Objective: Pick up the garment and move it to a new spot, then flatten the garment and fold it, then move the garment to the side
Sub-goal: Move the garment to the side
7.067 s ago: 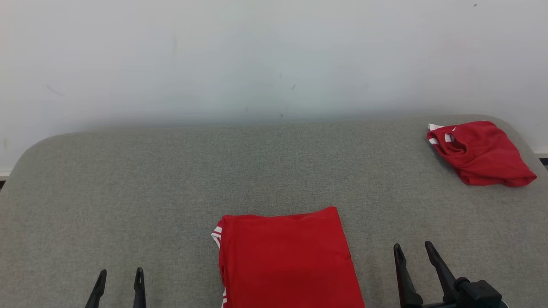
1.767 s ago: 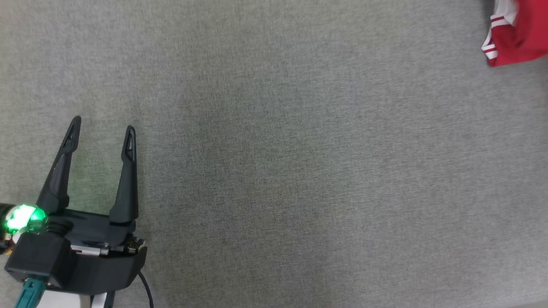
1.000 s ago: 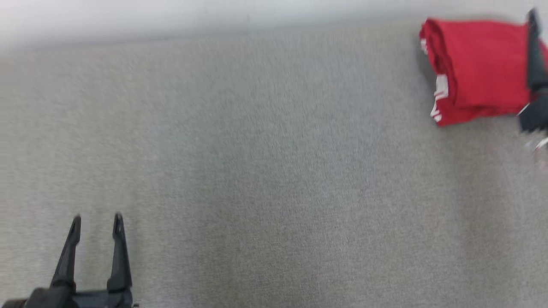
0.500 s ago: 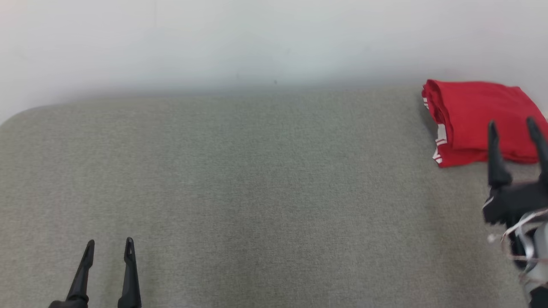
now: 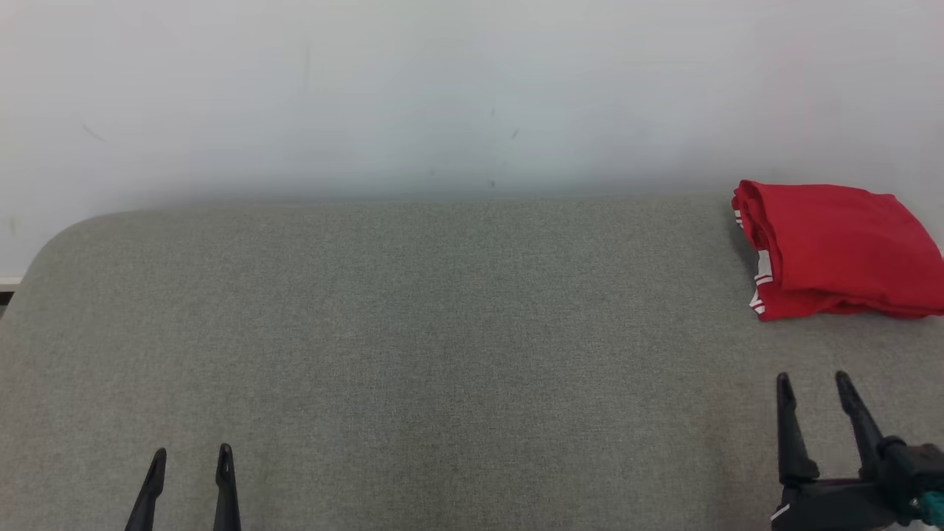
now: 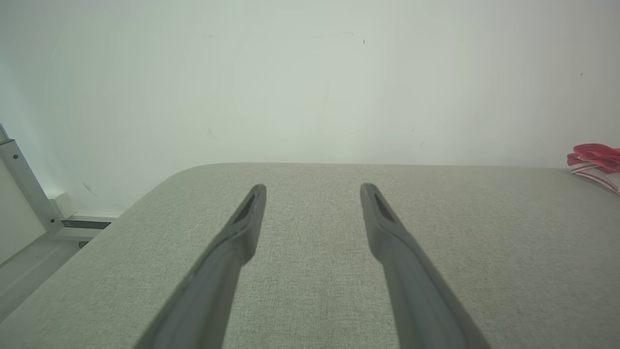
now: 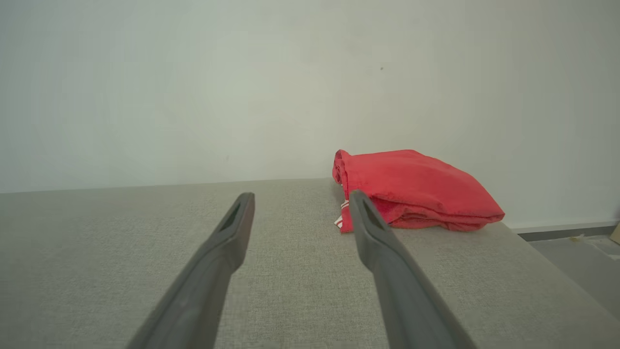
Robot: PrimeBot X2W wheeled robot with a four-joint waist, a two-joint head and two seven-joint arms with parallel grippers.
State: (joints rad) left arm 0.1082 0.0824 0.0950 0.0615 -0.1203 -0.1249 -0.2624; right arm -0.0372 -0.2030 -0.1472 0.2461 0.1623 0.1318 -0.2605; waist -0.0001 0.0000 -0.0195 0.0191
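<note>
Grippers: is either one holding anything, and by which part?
Nothing is held. The left gripper and right gripper both stand open and empty over the grey table; the folded red garment lies apart at the far right.

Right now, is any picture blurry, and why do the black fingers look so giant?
Head view: sharp, soft even light, the red garment crisp. Left wrist view: the left fingers loom big and slightly soft because the camera sits close. Right wrist view: same for the right fingers; corners look a little dimmer.
</note>
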